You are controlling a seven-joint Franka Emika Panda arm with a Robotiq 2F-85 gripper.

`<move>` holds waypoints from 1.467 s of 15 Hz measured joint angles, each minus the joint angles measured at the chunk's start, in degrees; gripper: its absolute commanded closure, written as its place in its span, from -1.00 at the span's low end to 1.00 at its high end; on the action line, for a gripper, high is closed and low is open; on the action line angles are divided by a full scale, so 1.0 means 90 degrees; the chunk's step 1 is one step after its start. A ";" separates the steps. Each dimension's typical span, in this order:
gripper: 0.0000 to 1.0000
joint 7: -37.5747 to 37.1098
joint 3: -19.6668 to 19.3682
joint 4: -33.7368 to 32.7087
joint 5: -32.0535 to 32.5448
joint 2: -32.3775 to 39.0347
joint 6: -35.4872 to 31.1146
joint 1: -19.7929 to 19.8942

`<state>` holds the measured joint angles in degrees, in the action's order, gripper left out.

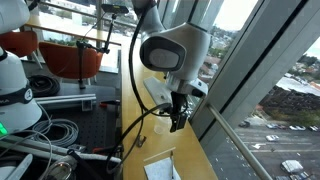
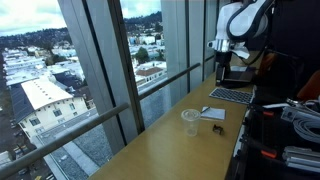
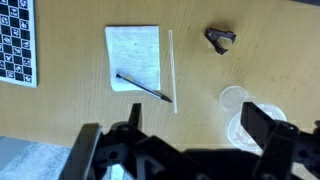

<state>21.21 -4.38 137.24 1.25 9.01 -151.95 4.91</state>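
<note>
My gripper (image 3: 175,135) hangs open above a wooden table (image 3: 70,110), and nothing sits between its fingers. Below it in the wrist view lies a white notepad (image 3: 133,50) with a dark pen (image 3: 143,87) across its lower edge and a thin white straw (image 3: 172,70) alongside. A clear plastic cup (image 3: 245,115) stands just under the right fingertip (image 3: 262,125). A small dark clip-like object (image 3: 220,39) lies farther off. In both exterior views the gripper (image 1: 178,115) (image 2: 222,72) is well above the tabletop, apart from the cup (image 2: 190,122) and the notepad (image 2: 212,113).
A checkerboard sheet (image 3: 15,40) lies at the table's left edge. The checkerboard sits beyond the notepad. Tall windows with a railing (image 2: 120,110) run along one side of the table. Cables and equipment (image 1: 40,130) crowd the other side.
</note>
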 measured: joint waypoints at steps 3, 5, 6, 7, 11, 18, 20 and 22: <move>-1.00 -0.0004 0.0026 0.0003 0.0000 -0.0056 0.0001 -0.0001; -1.00 -0.0004 0.0027 0.0003 -0.0012 -0.0028 0.0001 -0.0001; -1.00 -0.0004 0.0027 -0.0008 -0.0019 0.0030 0.0000 0.0004; -1.00 0.0002 0.0028 -0.0039 -0.0032 0.0144 -0.0032 0.0018; -1.00 0.0139 0.0185 -0.0403 -0.0197 0.1149 -0.0803 0.0200; -1.00 -0.0104 0.0600 -0.1636 -0.0002 0.3213 -0.1912 0.0223; -1.00 -0.0278 0.0600 -0.1938 0.0063 0.3646 -0.1990 0.0109; -1.00 -0.0400 0.0593 -0.2244 0.0091 0.4008 -0.1992 0.0052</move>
<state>17.61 0.96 117.05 2.07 45.08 -169.88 5.38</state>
